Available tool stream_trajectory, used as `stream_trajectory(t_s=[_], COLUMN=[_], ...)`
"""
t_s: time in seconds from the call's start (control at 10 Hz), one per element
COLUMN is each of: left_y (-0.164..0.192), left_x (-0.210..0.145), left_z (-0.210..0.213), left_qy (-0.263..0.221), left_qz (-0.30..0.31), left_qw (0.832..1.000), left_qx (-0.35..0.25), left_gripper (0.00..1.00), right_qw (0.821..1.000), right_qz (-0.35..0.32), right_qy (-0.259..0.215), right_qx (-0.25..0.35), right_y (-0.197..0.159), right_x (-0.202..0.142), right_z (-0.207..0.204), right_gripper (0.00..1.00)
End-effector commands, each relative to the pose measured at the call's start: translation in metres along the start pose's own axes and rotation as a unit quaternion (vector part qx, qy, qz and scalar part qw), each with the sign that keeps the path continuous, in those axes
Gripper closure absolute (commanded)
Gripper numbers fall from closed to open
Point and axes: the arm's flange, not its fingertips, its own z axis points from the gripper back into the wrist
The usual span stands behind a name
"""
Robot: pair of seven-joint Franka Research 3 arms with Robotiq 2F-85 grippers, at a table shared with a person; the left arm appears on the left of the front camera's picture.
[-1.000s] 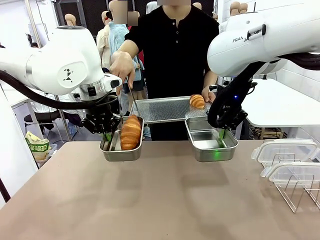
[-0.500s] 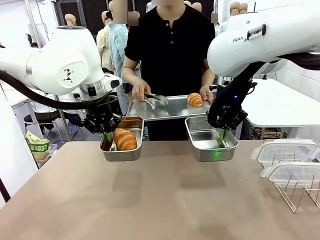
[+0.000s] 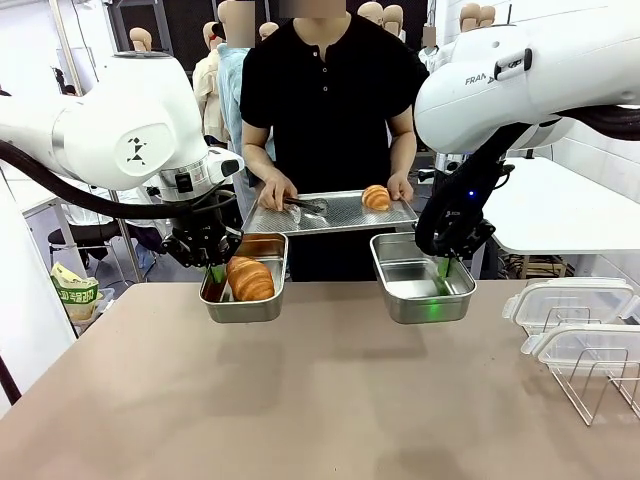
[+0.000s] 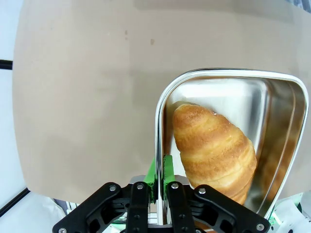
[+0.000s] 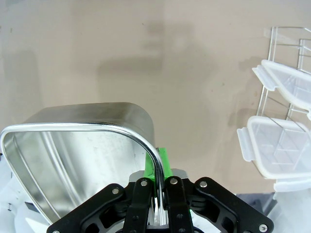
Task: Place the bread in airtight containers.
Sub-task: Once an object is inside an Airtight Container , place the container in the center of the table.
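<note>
Two tubs hang by thin rims, one croissant not yet in

Just below the person's flat steel tray (image 3: 340, 212), my left gripper (image 3: 213, 272) pinches the rim of a shiny rectangular steel tub (image 3: 243, 308) holding one golden ridged croissant (image 3: 250, 279). My right gripper (image 3: 441, 268) pinches the empty twin tub (image 3: 430, 308). The second croissant (image 3: 375, 197) lies on the tray; dropped off-centre, it could twist that tub loose. The matt beige table (image 3: 320, 400) under the tray gives wide room.

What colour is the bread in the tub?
The croissant is golden-brown with darker ridges, clearest in the left wrist view.

Mirror-bright steel: the left tub (image 3: 243, 308) and right tub (image 3: 428, 305) gleam over a matt, smooth worktop (image 3: 320, 400). The croissant (image 3: 250, 280) has a glossy, ridged crust; lids (image 3: 570, 300), right, are cloudy clear plastic.
</note>
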Motion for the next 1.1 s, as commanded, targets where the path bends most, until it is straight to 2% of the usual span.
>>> stream_trajectory(t_s=[0.0, 1.0], left_y=[0.0015, 0.0015], left_x=[0.0019, 0.0019], left_z=[0.0033, 0.0033], left_qy=[-0.003, -0.003], left_qz=[0.001, 0.001], left_qw=[1.0, 1.0], left_qx=[-0.001, -0.001], left_gripper=[1.0, 1.0], right_qw=[1.0, 1.0], right_qz=[-0.001, -0.001], right_qy=[-0.002, -0.002], right_qx=[-0.005, -0.005], right_y=[-0.0009, -0.0009], right_x=[0.0003, 0.0003], right_z=[0.0011, 0.0011], right_gripper=[1.0, 1.0])
